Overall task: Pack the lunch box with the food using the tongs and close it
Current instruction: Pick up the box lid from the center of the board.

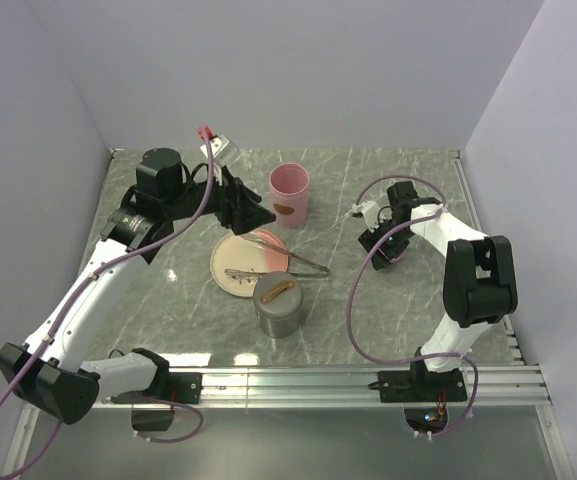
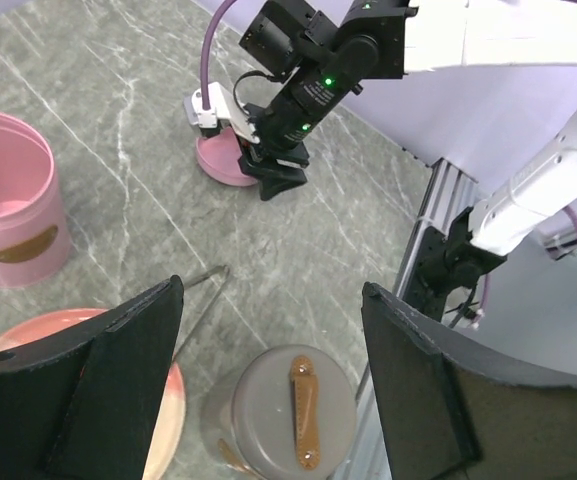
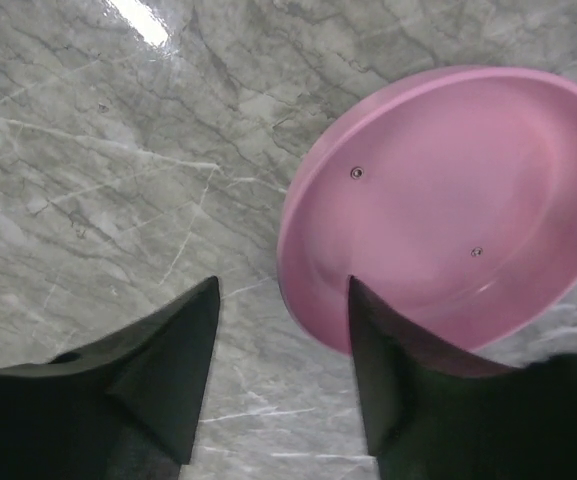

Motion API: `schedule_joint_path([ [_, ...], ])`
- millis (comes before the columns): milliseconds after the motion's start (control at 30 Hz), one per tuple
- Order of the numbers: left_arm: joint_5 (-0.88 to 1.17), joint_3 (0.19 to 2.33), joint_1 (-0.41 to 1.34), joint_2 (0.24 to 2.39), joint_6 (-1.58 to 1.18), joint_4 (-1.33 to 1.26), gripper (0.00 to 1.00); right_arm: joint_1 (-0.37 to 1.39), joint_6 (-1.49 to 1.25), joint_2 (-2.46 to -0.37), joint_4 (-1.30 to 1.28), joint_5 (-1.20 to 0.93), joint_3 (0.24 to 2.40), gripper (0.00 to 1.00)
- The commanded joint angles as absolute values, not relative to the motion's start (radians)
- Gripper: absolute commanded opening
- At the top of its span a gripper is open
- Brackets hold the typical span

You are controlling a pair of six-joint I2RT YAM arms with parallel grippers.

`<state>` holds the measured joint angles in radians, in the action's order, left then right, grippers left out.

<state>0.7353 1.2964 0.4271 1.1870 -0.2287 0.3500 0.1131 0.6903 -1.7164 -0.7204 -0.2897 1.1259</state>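
Ok, late stage imo.

Top cam: tongs (image 1: 268, 272) lie across plate (image 1: 223, 275) on surface (image 1: 388, 320), no claw on them. Left claw (image 1: 251, 212) hovers btw plate and pink box (image 1: 289, 193), which is open. Grey tin (image 1: 278, 308) has its lid on.

Left wrist: claw wide open, empty. No food seen in the visible part of the box; food not discernible anywhere.

Right wrist: right claw (image 3: 283, 295) part open, straddling rim of pink lid (image 3: 448, 200), not clamped.

Todo: grab lid, fit it on box.
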Motion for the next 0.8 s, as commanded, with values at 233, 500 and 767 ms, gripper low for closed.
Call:
schedule_joint_path([
  [233, 0.778, 1.201, 0.362, 1.138, -0.405, 0.204, 0.77, 0.107, 0.680, -1.729, -0.664, -0.337, 1.160, 0.19],
  [500, 0.735, 1.154, 0.354, 1.101, -0.480, 0.117, 0.79, 0.104, 0.646, -1.698, -0.762, -0.484, 1.319, 0.00],
  [767, 0.778, 1.189, 0.345, 1.108, -0.613, 0.048, 0.86, 0.097, 0.519, -1.624, -0.968, -0.909, 1.699, 0.00],
])
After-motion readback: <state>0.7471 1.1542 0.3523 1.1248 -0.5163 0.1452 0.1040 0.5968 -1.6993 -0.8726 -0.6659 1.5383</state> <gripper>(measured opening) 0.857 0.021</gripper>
